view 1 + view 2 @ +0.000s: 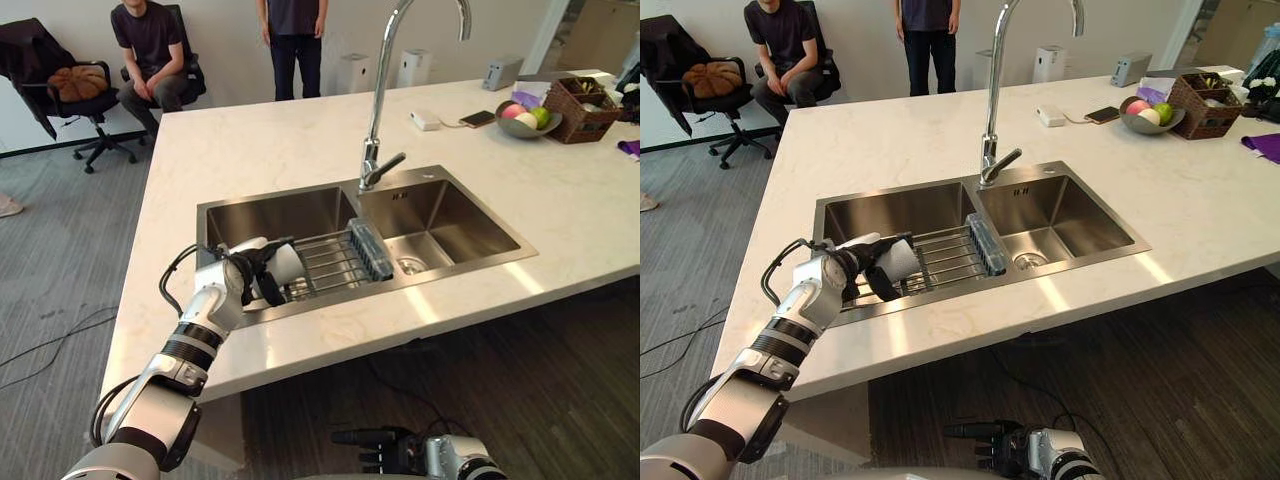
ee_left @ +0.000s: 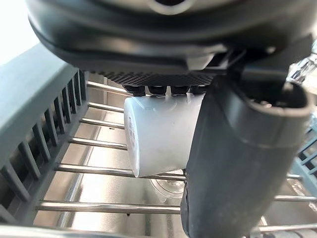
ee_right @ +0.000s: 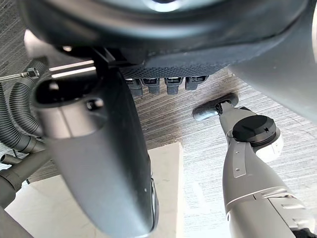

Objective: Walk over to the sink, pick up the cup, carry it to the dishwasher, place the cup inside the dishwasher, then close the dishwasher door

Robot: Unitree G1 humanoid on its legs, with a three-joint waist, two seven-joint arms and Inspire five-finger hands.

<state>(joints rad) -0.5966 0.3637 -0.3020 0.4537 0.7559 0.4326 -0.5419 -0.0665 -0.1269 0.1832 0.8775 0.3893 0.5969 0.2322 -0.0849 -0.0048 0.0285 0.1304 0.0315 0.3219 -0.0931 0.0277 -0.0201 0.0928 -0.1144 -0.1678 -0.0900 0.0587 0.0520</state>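
About to clasp white cup (image 1: pixel 287 262), left hand (image 1: pixel 243 272), over sink rack (image 1: pixel 335 262)

The left arm (image 1: pixel 160 395) was silver-grey with black ribbed rings near its wrist, ending in a dark left robot hand (image 1: pixel 248 276). The right robot hand (image 1: pixel 385 448) was likewise black, its wrist silver-grey.

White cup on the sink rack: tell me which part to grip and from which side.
Grip the white cup round its plain side wall, coming from above on the robot's left, since it lies sideways over the wire rack. The left hand is still open around it, fingers opposite thumb.
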